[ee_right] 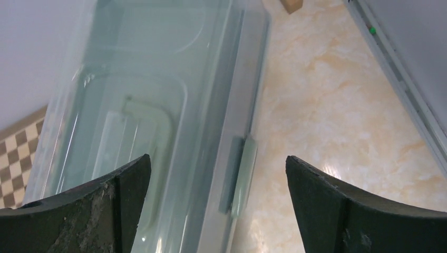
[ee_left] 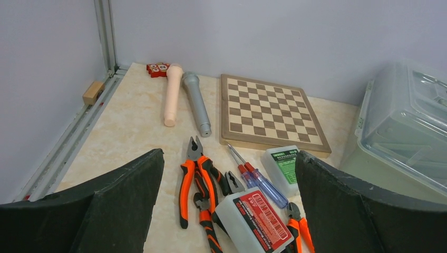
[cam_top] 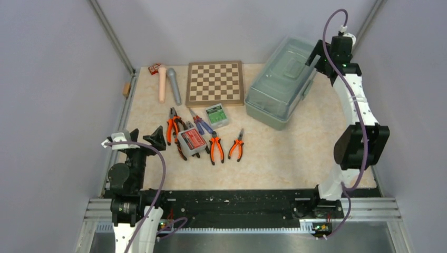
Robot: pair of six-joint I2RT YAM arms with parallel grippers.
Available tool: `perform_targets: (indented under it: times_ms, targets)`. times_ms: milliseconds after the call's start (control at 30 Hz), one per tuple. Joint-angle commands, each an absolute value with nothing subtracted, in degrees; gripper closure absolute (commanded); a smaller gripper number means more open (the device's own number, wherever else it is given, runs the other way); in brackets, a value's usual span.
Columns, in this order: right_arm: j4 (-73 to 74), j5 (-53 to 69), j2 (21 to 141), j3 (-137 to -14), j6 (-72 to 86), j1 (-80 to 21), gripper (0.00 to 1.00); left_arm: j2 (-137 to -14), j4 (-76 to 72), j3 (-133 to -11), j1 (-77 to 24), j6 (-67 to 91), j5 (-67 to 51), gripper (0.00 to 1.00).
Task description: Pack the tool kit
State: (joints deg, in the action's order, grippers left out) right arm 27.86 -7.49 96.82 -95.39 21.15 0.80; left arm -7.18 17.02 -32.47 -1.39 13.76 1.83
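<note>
The sage-green toolbox (cam_top: 282,89) sits lid shut near the far right corner, and the right gripper (ee_right: 217,158) hovers over its right side, fingers spread wide, empty. The chessboard (cam_top: 215,83) lies flat at the far edge; nearer the left edge lie the red-labelled box (cam_top: 192,140), seemingly resting on pliers, the green-labelled box (cam_top: 217,115), orange-handled pliers (cam_top: 173,126) and screwdrivers (cam_top: 203,125). The left gripper (ee_left: 229,155) hangs by the left edge, spread wide too, holding nothing.

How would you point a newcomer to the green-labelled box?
Start at the brown chessboard. Just in front of its near edge, right of centre, lies a small pale box. Its label is green; the neighbouring box among the pliers wears red.
</note>
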Motion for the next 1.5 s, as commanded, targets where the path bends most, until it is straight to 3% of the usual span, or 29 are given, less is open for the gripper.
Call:
perform_targets:
  times_ms: [0, 300, 433, 933, 1267, 1467]
  targets:
    - [30.0, -7.2, 104.6, -108.2, 24.3, 2.6, 0.04, -6.1, 14.6, -32.3, -1.8, 13.1, 2.9, 0.01]
    - [31.8, -8.9, 119.3, -122.2, 25.9, 3.1, 0.13, -6.2, 14.8, -32.2, -2.3, 12.8, 2.9, 0.01]
    - [35.1, -7.2, 119.3, -120.3, 26.0, 3.1, 0.15, -6.0, 14.8, -32.2, -2.3, 12.7, 3.0, 0.01]
    - [27.9, -17.6, 92.0, -72.9, 32.3, 2.2, 0.15, -4.9, 14.9, -32.2, -2.9, 13.0, 2.6, 0.01]
    - [32.6, -21.8, 72.5, -54.8, 38.5, -9.8, 0.15, -4.9, 15.4, -32.3, -3.0, 13.2, 2.4, 0.01]
    - [39.1, -27.7, 58.2, -55.3, 35.0, -14.9, 0.16, -5.5, 15.3, -32.3, -3.1, 13.2, 2.2, 0.01]
